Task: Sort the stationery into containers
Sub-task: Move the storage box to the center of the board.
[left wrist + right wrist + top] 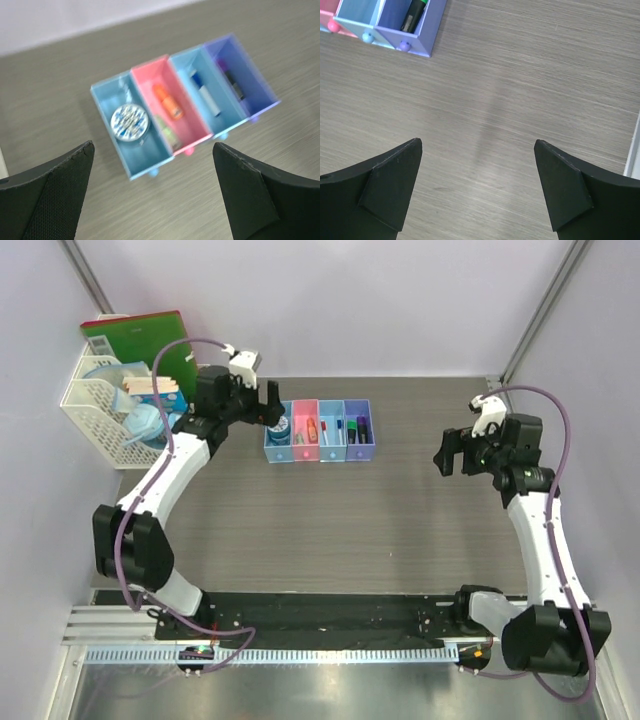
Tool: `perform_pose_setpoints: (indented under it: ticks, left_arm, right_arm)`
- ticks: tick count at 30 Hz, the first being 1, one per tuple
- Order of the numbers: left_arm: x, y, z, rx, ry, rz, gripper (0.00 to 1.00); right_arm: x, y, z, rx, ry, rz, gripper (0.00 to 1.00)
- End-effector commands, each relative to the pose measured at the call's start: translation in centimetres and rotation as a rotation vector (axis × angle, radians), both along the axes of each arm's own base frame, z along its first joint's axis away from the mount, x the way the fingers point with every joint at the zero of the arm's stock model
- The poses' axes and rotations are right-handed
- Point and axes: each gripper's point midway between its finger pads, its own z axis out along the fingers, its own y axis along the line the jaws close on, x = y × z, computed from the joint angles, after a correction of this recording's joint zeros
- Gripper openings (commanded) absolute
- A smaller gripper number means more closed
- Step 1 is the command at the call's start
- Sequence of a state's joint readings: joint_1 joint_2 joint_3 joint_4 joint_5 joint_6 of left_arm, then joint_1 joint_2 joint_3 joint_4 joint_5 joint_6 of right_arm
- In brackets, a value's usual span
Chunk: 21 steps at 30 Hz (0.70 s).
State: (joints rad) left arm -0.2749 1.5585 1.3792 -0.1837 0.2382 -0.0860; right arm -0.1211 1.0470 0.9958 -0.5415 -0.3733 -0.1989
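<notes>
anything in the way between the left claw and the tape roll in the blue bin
Nothing visible. From the left wrist camera the tape roll lies in the open-topped blue bin, in plain sight below the open, empty left claw. The orange highlighter sits apart in the pink bin next door.

Tape roll in blue bin, orange highlighter in pink bin
</notes>
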Motion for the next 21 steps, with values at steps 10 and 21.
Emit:
perform_pose_setpoints:
  ticks: [10, 21]
  left_arm:
    - [6.4, 2.4, -12.3, 0.241, 0.218, 0.105, 1.0]
    - [9.3, 1.2, -13.7, 0.258, 0.213, 0.104, 1.0]
  right_arm:
    - [13.6, 5.1, 0.0, 0.04, -0.063, -0.061, 0.93]
    - [22.4, 6.3, -5.9, 0.018, 0.007, -0.091, 0.92]
